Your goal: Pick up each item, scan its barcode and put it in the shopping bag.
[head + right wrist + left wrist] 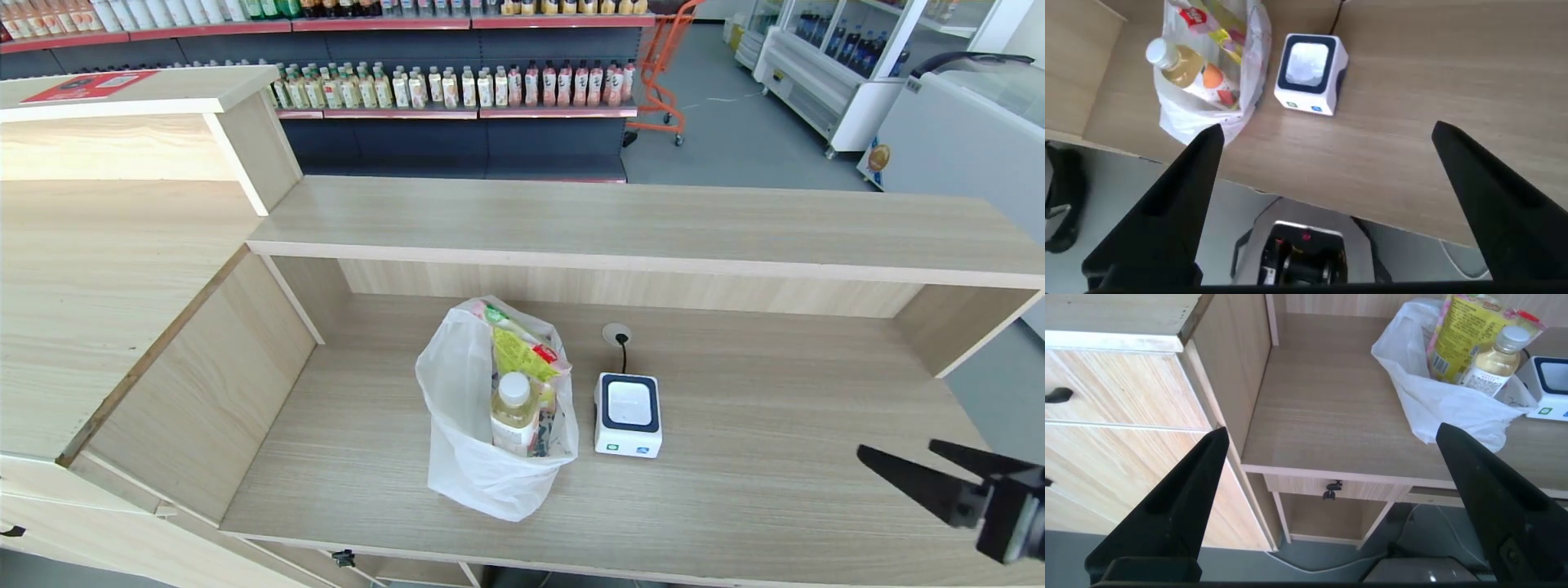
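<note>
The white bag (478, 465) on the wooden counter (759, 498), by the scanner (627, 414), holds a bottle (514, 412) and perhaps snacks. Both left gripper (1333, 431) and right gripper (895, 447) gape empty; shelves (457, 113) behind.

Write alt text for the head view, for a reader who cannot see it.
A white shopping bag stands on a wooden counter, holding a bottle and a yellow packet; a scanner sits beside it. The open, empty right gripper is at the lower right.

White shopping bag (469, 465), yellow and green packet (518, 353), yellow bottle (513, 426) with white cap (514, 389), white scanner (627, 414) with dark frame, pale stripy wood counter (775, 465)
</note>
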You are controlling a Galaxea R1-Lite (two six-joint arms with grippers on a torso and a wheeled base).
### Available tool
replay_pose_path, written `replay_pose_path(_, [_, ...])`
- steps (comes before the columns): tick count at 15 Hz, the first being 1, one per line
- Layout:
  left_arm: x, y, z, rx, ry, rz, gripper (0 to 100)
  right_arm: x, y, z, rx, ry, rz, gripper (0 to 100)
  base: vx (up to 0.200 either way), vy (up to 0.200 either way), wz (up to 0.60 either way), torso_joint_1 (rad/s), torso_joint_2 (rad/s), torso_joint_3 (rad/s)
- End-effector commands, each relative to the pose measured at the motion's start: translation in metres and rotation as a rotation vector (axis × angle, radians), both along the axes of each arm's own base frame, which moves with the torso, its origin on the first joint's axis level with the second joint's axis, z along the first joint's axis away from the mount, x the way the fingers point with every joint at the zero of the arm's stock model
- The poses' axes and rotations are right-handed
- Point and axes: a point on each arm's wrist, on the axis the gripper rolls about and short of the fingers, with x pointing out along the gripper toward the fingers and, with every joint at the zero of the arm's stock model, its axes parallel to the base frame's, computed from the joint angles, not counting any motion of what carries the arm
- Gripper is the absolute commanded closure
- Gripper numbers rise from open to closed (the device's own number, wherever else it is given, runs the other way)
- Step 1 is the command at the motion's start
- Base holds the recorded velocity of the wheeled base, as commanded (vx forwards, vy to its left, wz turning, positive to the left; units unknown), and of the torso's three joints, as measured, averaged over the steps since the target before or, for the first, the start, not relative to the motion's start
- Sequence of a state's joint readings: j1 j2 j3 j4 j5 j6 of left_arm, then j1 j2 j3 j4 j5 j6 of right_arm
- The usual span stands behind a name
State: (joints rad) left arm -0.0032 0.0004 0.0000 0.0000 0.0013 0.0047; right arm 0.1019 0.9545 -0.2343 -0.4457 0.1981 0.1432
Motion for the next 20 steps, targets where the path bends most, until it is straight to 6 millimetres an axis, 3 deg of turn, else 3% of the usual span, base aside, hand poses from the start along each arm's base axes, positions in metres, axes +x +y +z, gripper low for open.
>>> replay_pose_path(1, [0.000, 0.000, 0.000, 0.000, 0.000, 0.000, 0, -0.113, -0.014, -0.076, -0.058, -0.115, -0.267, 0, 0.000, 0.000, 0.00, 0.000, 0.00, 0.000])
replay_pose_path(4, [0.000, 0.000, 0.000, 0.000, 0.000, 0.000, 0, -0.128, -0.014, -0.079, -0.090, -0.319, -0.243, 0, 0.000, 0.000, 0.00, 0.000, 0.00, 0.000])
replay_pose_path(6, [0.000, 0.000, 0.000, 0.000, 0.000, 0.000, 0, -0.128, -0.017, -0.080, -0.105, -0.317, -0.349, 0, 0.000, 0.000, 0.00, 0.000, 0.00, 0.000])
replay_pose_path(9, [0.000, 0.000, 0.000, 0.000, 0.000, 0.000, 0, -0.128, -0.017, -0.083, -0.083, -0.281, -0.369, 0, 0.000, 0.000, 0.00, 0.000, 0.00, 0.000])
replay_pose_path(10, [0.000, 0.000, 0.000, 0.000, 0.000, 0.000, 0, -0.128, -0.017, -0.083, -0.083, -0.278, -0.369, 100, 0.000, 0.000, 0.00, 0.000, 0.00, 0.000])
replay_pose_path(20, [0.000, 0.000, 0.000, -0.012, 0.001, 0.002, 0, -0.128, -0.017, -0.083, -0.098, -0.281, -0.354, 100, 0.000, 0.000, 0.00, 0.000, 0.00, 0.000])
